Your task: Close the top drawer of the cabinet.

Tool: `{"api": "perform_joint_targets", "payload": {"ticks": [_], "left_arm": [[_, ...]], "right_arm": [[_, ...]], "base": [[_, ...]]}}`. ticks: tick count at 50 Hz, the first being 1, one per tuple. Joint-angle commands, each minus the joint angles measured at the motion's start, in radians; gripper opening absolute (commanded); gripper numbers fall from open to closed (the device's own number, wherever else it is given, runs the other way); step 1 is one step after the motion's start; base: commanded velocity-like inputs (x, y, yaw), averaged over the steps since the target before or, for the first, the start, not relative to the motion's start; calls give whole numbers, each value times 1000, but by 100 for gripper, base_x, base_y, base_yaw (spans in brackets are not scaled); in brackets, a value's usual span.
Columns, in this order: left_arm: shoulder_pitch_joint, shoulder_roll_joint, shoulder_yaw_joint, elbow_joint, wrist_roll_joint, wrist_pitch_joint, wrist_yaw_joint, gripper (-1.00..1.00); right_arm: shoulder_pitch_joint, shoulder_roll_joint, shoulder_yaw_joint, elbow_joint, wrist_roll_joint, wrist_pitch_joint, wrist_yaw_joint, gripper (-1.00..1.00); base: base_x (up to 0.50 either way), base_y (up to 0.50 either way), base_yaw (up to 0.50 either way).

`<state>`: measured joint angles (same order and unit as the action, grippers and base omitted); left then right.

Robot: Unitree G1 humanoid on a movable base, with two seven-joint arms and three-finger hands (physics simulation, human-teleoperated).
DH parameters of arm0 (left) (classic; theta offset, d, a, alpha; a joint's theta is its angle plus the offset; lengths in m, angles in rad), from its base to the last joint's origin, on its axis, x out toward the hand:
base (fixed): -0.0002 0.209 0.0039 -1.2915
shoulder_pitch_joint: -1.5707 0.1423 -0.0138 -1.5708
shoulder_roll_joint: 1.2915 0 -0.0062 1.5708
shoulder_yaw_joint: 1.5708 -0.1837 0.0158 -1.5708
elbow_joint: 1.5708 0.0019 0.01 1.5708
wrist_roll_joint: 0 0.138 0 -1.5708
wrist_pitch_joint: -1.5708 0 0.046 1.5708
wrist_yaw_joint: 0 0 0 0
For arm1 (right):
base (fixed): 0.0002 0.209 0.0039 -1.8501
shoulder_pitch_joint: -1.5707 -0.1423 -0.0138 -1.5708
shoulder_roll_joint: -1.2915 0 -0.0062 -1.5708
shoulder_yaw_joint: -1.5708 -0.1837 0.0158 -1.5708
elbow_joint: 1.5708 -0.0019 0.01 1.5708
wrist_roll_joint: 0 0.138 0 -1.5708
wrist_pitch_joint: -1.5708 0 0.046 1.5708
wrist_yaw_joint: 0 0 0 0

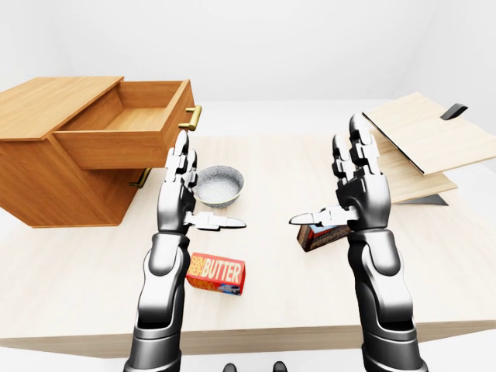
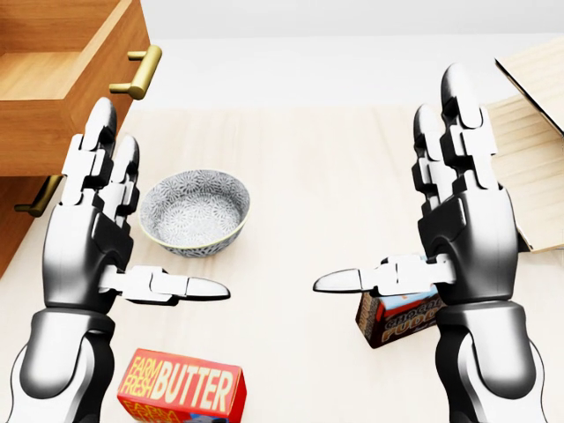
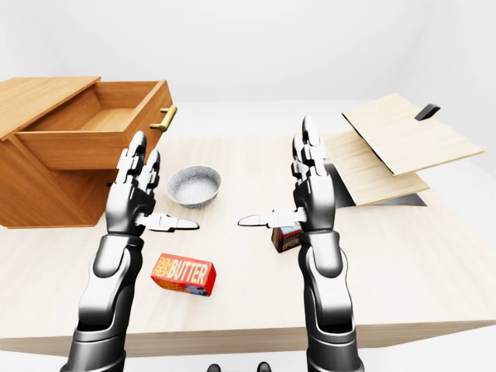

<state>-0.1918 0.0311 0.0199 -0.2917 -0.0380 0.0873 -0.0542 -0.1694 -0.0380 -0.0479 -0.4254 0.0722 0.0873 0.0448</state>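
Note:
The wooden cabinet (image 1: 46, 182) stands at the left of the table. Its top drawer (image 1: 124, 128) is pulled far out, showing a bare wooden inside, and a brass handle (image 2: 137, 72) sticks out from its face. Below it sits a second, shut drawer with its own handle (image 2: 37, 197). My left hand (image 2: 169, 208) is held upright, open and holding nothing, below and right of the drawer face without touching it. My right hand (image 2: 379, 187) is raised the same way at the right, open and holding nothing.
A patterned grey bowl (image 2: 194, 211) sits behind my left hand, a little to its right. A red butter box (image 2: 181, 388) lies low in the head view, and a chocolate pudding box (image 2: 401, 322) stands behind my right hand. Tilted wooden boards (image 1: 422, 139) lie at the right.

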Motion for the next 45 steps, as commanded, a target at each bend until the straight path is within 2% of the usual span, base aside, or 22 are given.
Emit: {"api": "perform_joint_targets", "payload": {"ticks": [1, 26, 27, 28, 30, 35, 45], "left_arm": [[4, -7, -2, 2, 0, 0, 1, 100], [-4, 0, 1, 11, 15, 0, 6, 100], [-6, 2, 1, 14, 26, 0, 10, 100], [-17, 18, -10, 34, 81, 0, 23, 100], [-31, 15, -8, 50, 132, 0, 41, 100], [-109, 25, 10, 120, 214, 0, 101, 100], [-250, 60, 20, 328, 356, 0, 174, 100]], "right_arm": [[5, 0, 4, -4, -1, 0, 6, 100], [6, 1, 7, -5, -9, 0, 11, 100], [6, 1, 6, -5, -8, 0, 11, 100], [8, 1, 6, -4, -8, 0, 11, 100], [11, 1, 7, -5, -8, 0, 12, 100], [17, 0, 2, -7, -2, 0, 15, 100], [21, -3, -3, -6, 2, 0, 17, 100]], "base": [[0, 0, 0], [5, 0, 0], [0, 0, 0], [0, 0, 0], [0, 0, 0], [0, 0, 0], [0, 0, 0]]}}
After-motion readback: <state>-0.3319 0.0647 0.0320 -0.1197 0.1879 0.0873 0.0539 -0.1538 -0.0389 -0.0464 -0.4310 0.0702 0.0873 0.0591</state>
